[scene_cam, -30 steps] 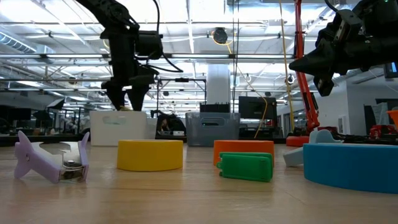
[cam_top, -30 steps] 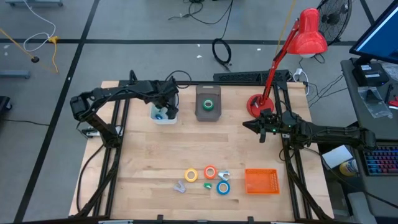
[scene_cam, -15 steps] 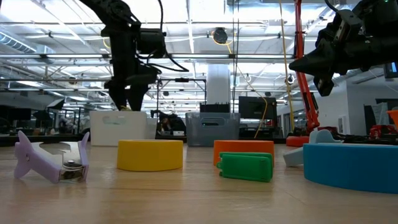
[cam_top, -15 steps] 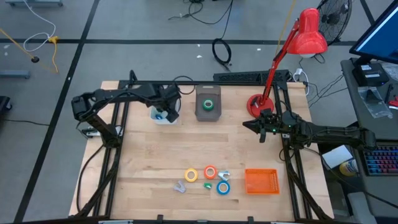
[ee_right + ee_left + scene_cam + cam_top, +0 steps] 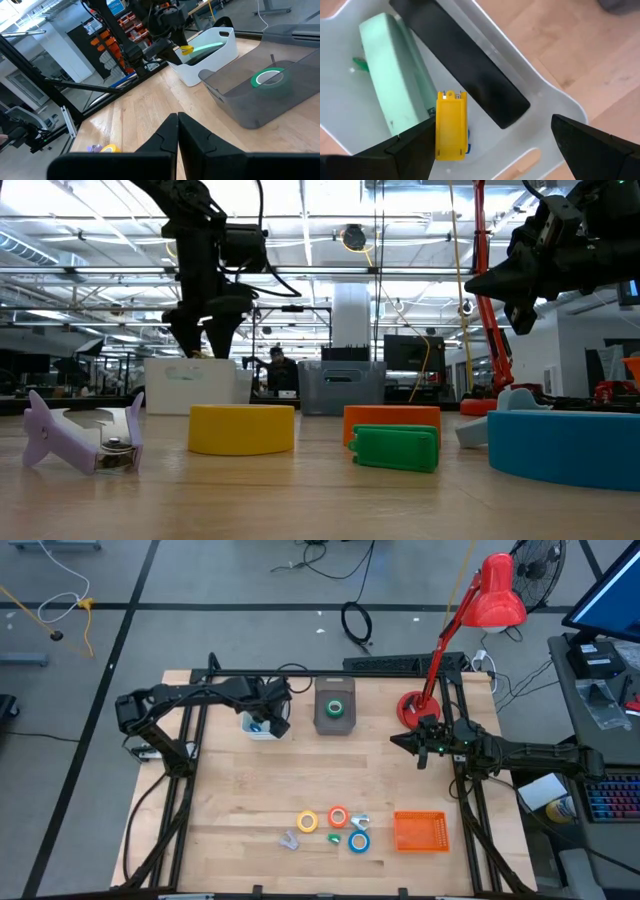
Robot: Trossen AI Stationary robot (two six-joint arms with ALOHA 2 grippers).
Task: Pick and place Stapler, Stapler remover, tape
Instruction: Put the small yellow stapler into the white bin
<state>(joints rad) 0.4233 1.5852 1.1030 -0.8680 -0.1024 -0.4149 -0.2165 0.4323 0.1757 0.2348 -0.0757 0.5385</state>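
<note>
Four tape rolls were counted. One green roll (image 5: 336, 707) lay inside the grey bin (image 5: 334, 720) at the far side of the table. The other three sat in a cluster near the front edge: a yellow roll (image 5: 307, 822), an orange-red roll (image 5: 338, 816) just beside it, and a blue roll (image 5: 359, 841) nearest the front. A small green stapler (image 5: 334, 837) lay among them, and one lilac staple remover (image 5: 289, 839) rested a little apart on the yellow roll's side. An orange basket (image 5: 420, 831) stood near the blue roll.

The white bin (image 5: 530, 85) beside the grey one held two staplers: one black (image 5: 465, 65) and one mint green (image 5: 395, 85). The left gripper (image 5: 270, 722) hung over this bin with its fingers spread wide and a small yellow stapler clinging to the inner side of one.

The right gripper (image 5: 398, 743) waited in the air over the table's right side, near the base of the red lamp (image 5: 412, 708), its fingers pressed together.
</note>
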